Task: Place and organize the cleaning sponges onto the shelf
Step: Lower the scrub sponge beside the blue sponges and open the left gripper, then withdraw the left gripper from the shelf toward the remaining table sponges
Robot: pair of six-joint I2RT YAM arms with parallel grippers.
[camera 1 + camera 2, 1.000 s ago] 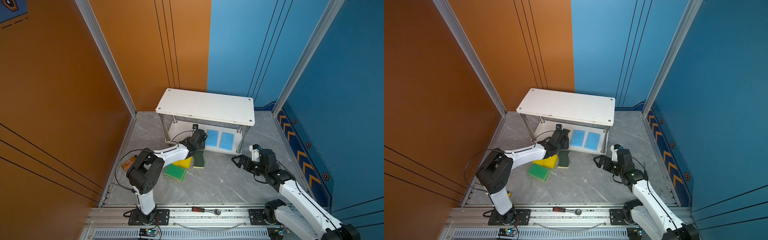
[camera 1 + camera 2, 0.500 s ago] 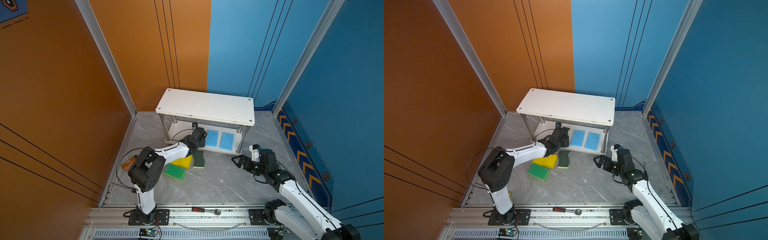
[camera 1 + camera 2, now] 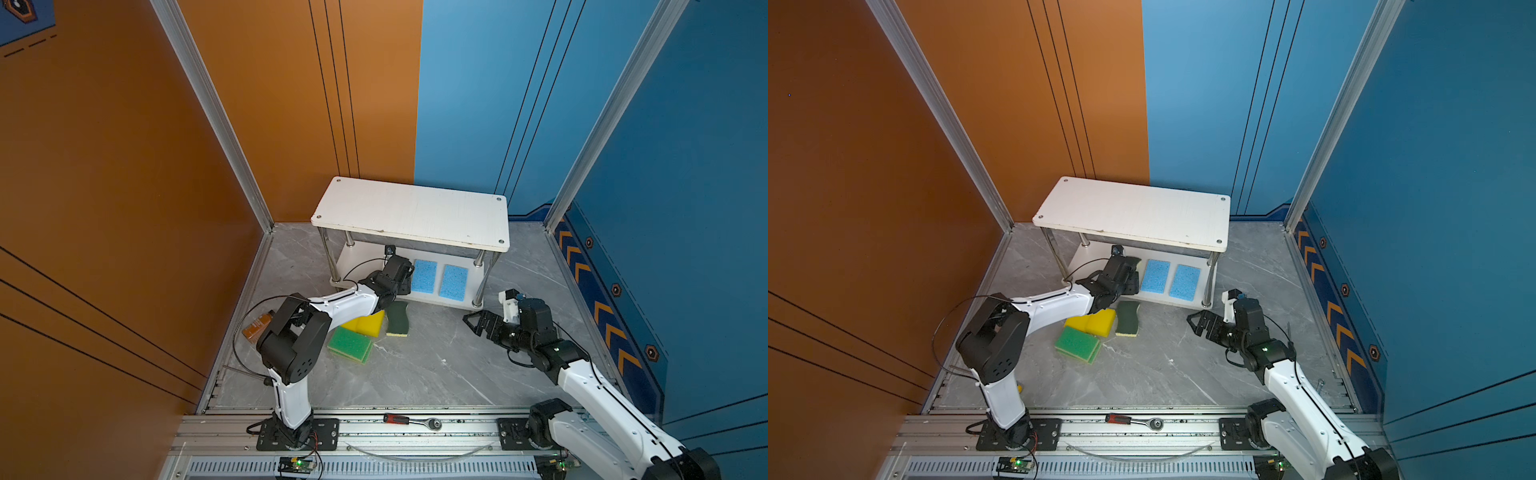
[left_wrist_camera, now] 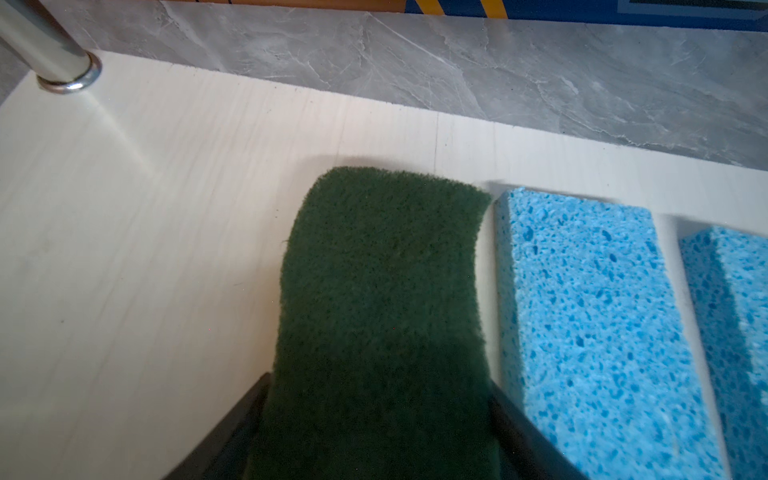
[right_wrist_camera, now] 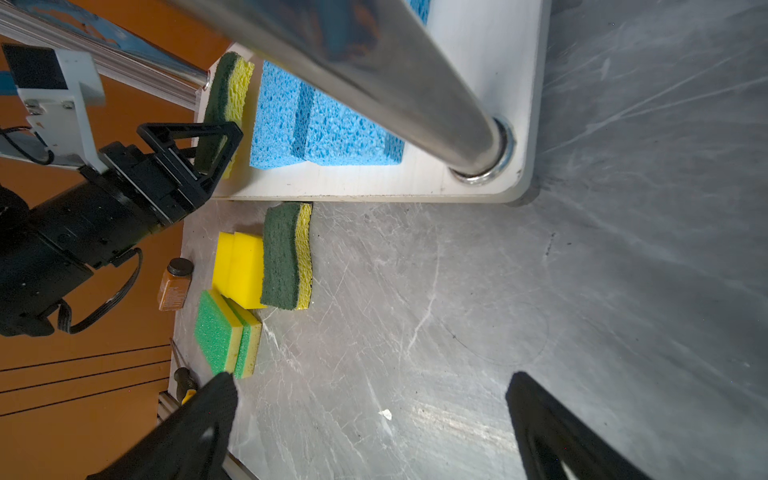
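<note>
While laying the dark-green wavy-edged yellow-backed sponge [image 4: 380, 291] on the lower board of the white metal-posted shelf [image 4: 145, 208], just left of two light blue porous sponges [image 4: 582, 311]: align parallel; spread left gripper [image 4: 379, 386] before retreating; pinching or loosed, cannot tell.

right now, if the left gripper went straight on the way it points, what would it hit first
Nothing obvious. Ahead of the left gripper and the dark green sponge between its fingers lies bare lower board. The blue sponge sits beside it, not ahead. Its tilt is unclear.

Outstretched, low left arm [image 3: 345, 301]; bent right arm [image 3: 582, 374], right pincer [image 5: 370, 379] spread wide.
</note>
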